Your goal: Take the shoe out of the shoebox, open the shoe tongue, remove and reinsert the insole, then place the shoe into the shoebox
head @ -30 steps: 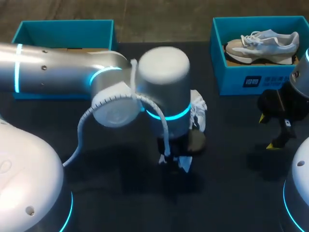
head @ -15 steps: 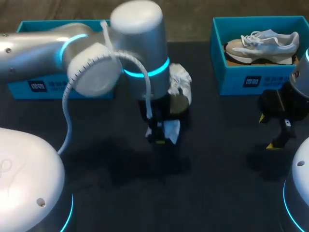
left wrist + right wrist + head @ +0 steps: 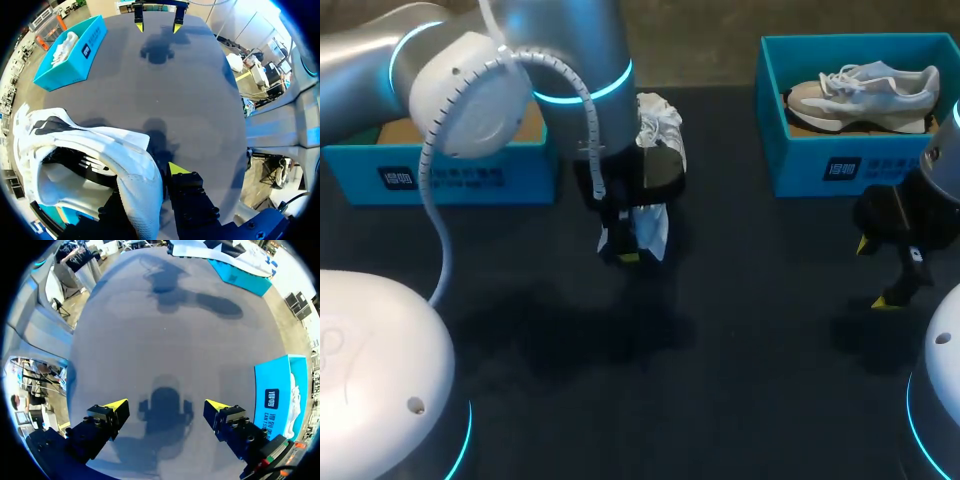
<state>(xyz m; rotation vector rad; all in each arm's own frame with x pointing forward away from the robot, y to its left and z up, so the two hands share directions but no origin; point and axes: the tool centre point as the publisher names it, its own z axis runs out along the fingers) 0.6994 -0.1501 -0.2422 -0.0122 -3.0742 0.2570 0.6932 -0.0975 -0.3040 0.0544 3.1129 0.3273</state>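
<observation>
1. while the left gripper (image 3: 628, 248) hangs just off the right end of the left shoebox (image 3: 470, 175), it is clenched on the white shoe (image 3: 658, 120). in the left wrist view one yellow tip sits against the outside of the collar. the other finger is hidden behind the shoe wall, so you read the grip from the shoe being carried.
2. the shoe is off the table (image 3: 720, 400), in the air, beside the box and not over it. the mouth of the shoe faces the wrist camera. whether the insole is seated inside, you cannot tell.
3. the relation that matters: the box lies to your left of the held shoe. the shoe's long axis runs near-to-far, from the fingers away toward the far edge, while the box runs long across the table. judged from that, a drop-in would need the shoe carried left and turned to lie along the box.
4. the right gripper (image 3: 875, 272) is released, holding nothing, with its tips spread over bare table. it sits near the right shoebox (image 3: 840, 165), which holds a second shoe (image 3: 865, 90), and is well apart from the held shoe.
5. the left arm is the nearer one by far, so any placing falls to it. the risk is the toe catching the box's end wall.
</observation>
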